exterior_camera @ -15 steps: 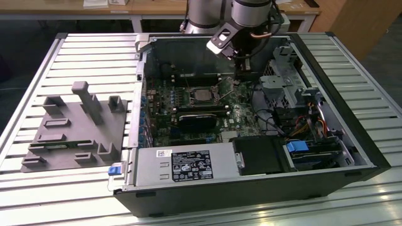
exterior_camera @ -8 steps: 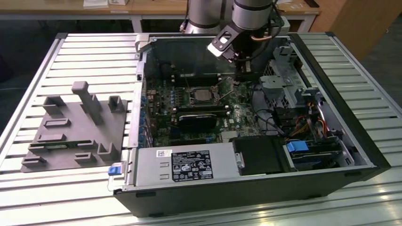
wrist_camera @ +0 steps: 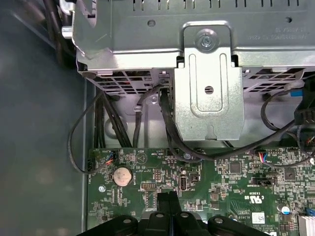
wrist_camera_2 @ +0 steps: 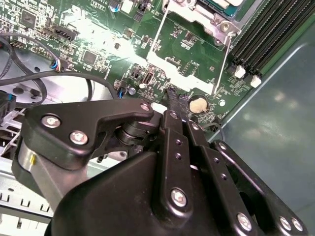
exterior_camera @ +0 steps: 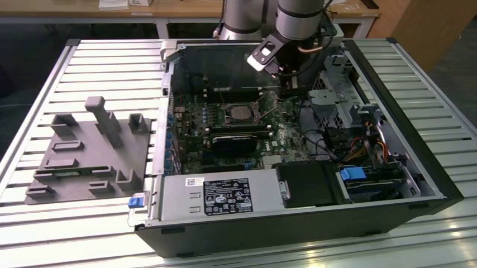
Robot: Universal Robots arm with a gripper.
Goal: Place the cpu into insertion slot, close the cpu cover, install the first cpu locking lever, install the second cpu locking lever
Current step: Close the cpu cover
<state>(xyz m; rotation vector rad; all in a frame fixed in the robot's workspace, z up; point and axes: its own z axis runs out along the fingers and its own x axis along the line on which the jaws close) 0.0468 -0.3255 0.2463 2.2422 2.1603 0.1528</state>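
Two fingertips (wrist_camera: 163, 204) meet, holding nothing; our gripper (exterior_camera: 282, 89) hovers at two o'clock of the cpu (exterior_camera: 240, 111). We judge a locking lever (wrist_camera_2: 224, 59) in hand, needing a hooking press.

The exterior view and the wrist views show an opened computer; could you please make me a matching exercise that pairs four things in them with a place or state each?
Things:
1. cpu
2. coin cell
3. grey fixture block
4. gripper

Descriptions:
A. on the slatted table, at the exterior view's left of the computer case
B. black, shut, over the green board
C. square, silver-grey, mid-board inside the case
D. round, silver, on the board close to the gripper

Pairs: 1-C, 2-D, 3-A, 4-B.
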